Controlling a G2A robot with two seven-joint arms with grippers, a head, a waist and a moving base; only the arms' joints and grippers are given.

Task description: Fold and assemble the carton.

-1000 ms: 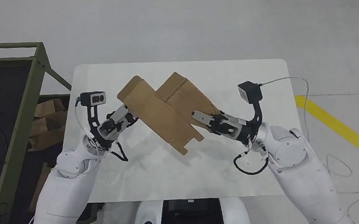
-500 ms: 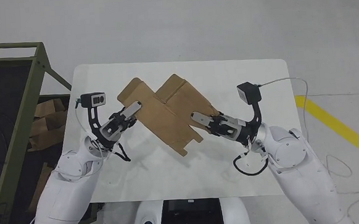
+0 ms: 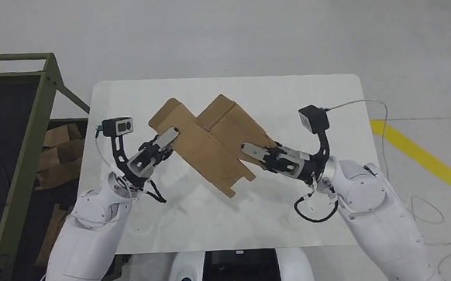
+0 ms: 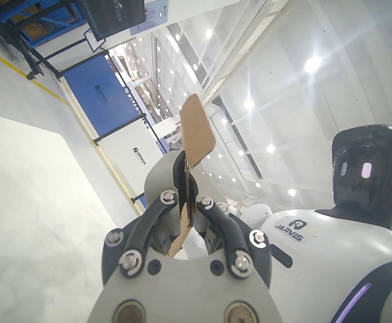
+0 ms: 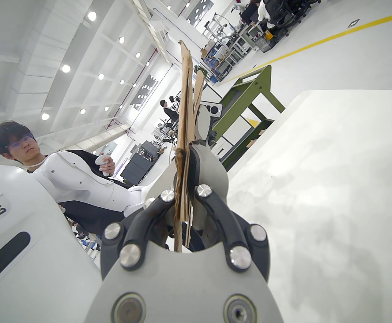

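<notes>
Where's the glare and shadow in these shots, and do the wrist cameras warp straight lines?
Top view: even light, no glare on the carton, faint shadows on the table. Left wrist view: bright ceiling lamps flare behind the carton; ceiling lines bow. Right wrist view: soft mottled shadows on the table, ceiling beams curve too.

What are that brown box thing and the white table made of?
The carton looks like corrugated cardboard, matte brown: its raw edge in the right hand shows rough layers. The table has a smooth white top, faintly glossy; perhaps laminate or painted board, I cannot tell.
</notes>
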